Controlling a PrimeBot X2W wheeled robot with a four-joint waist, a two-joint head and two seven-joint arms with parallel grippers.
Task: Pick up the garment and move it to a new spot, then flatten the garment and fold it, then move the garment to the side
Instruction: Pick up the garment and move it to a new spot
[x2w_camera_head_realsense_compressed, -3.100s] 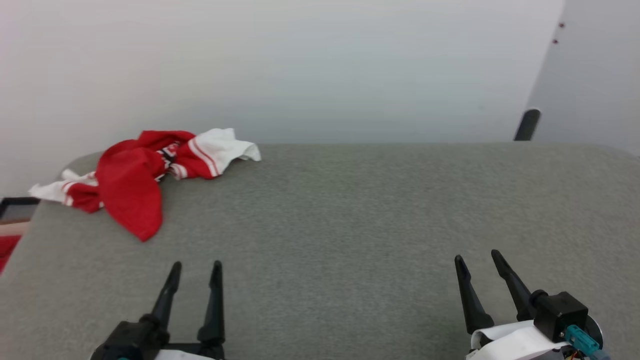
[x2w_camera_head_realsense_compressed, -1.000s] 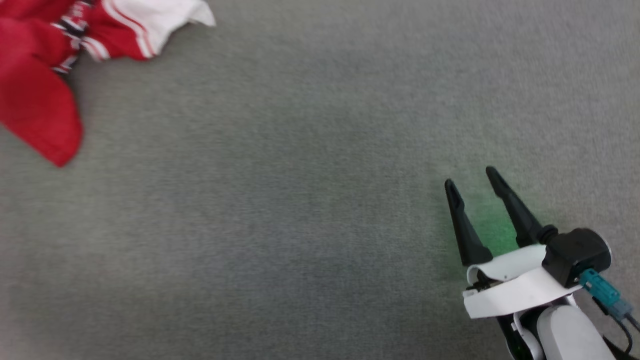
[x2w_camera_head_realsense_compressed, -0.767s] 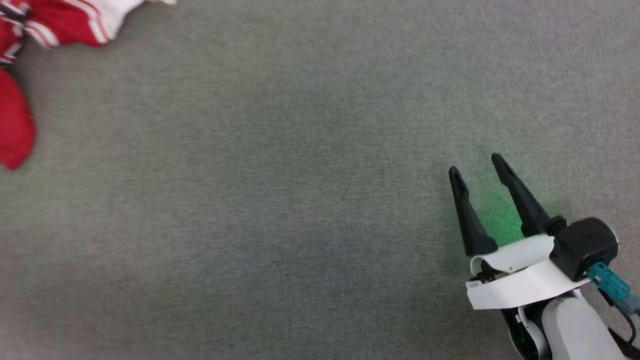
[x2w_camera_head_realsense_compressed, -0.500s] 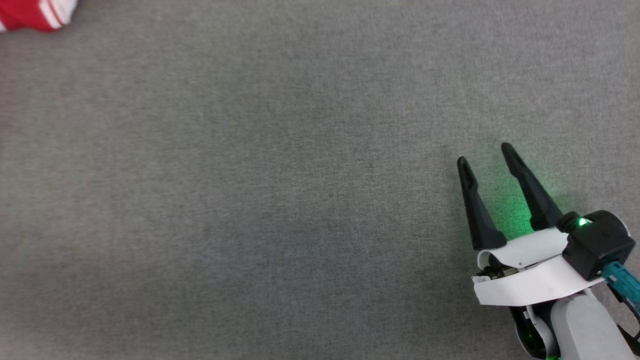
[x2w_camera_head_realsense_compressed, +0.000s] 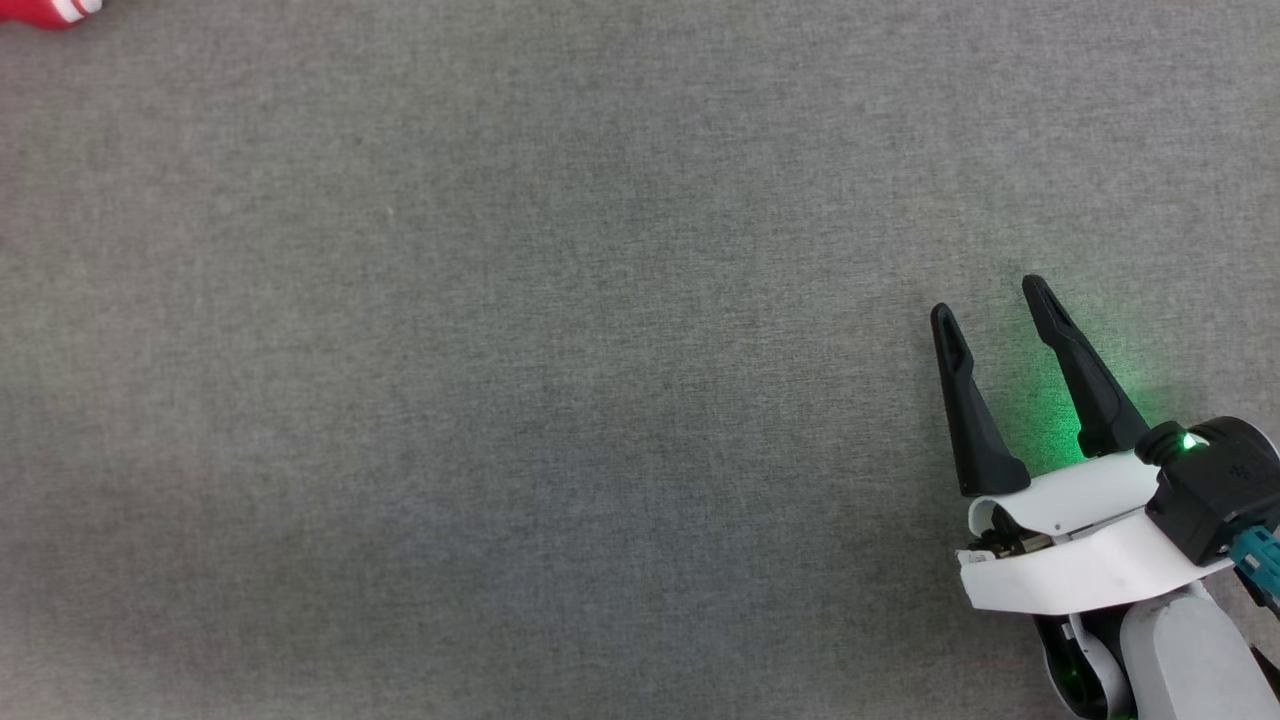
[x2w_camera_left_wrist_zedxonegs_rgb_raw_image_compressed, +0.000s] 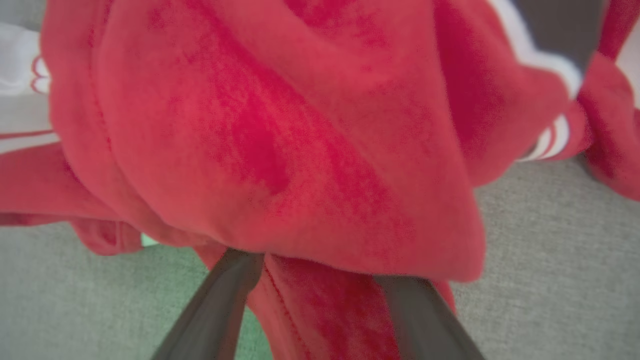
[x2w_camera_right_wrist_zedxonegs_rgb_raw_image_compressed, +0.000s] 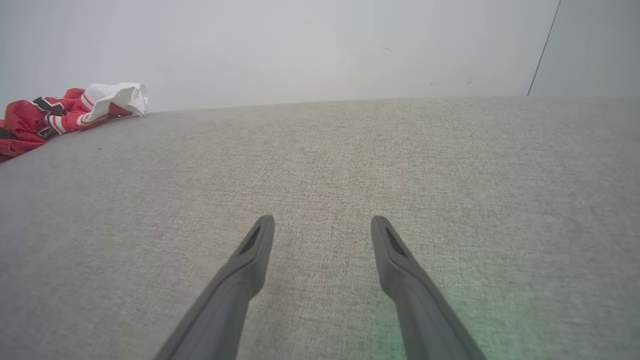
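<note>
Left gripper (x2w_camera_left_wrist_zedxonegs_rgb_raw_image_compressed: 322, 267): jaws spread wide, nothing clamped; tips buried under crumpled red jersey-style garment with white sleeves (x2w_camera_left_wrist_zedxonegs_rgb_raw_image_compressed: 280, 150), apparently positioned to pinch a fold.
Right gripper (x2w_camera_head_realsense_compressed: 990, 300): wide open, empty, parked; garment far ahead-left.
Change: head camera pitched down; left gripper advanced from rest to garment.

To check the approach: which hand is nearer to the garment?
Left. The left hand is at the garment, cloth between its jaws; the right hand is far from it.
</note>
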